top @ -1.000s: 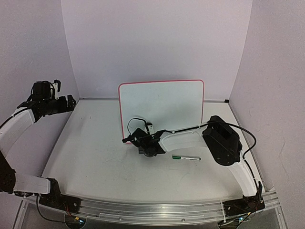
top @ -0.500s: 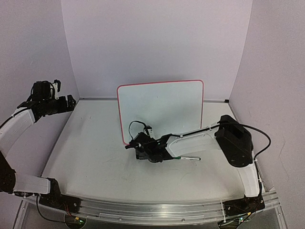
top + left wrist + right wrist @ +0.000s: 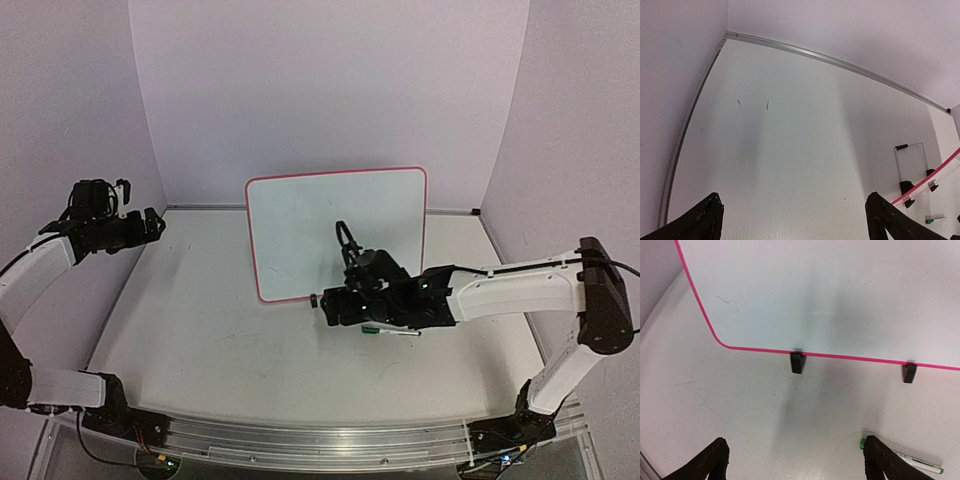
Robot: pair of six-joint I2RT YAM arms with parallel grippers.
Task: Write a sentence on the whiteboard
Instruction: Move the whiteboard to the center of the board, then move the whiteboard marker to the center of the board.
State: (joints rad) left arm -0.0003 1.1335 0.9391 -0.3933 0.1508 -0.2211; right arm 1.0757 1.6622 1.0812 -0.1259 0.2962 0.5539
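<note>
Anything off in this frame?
The green-capped white marker pen lies loose on the table in front of the glossy white, red-rimmed whiteboard, by the open right gripper, not held. Odd for a writing task. The board stands on its black clip feet; nothing looks spilled or damaged.

Counting up: one whiteboard [image 3: 300,230], two black clip feet [image 3: 797,362], one green-capped marker [image 3: 912,462], one table [image 3: 200,330]. Two grippers as well, left gripper [image 3: 792,225] and right gripper [image 3: 795,460], two fingers [image 3: 715,460] apiece.

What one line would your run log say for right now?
left gripper: open, empty | right gripper: open, empty, facing whiteboard | marker: on table, unheld | whiteboard: upright, no sentence
</note>
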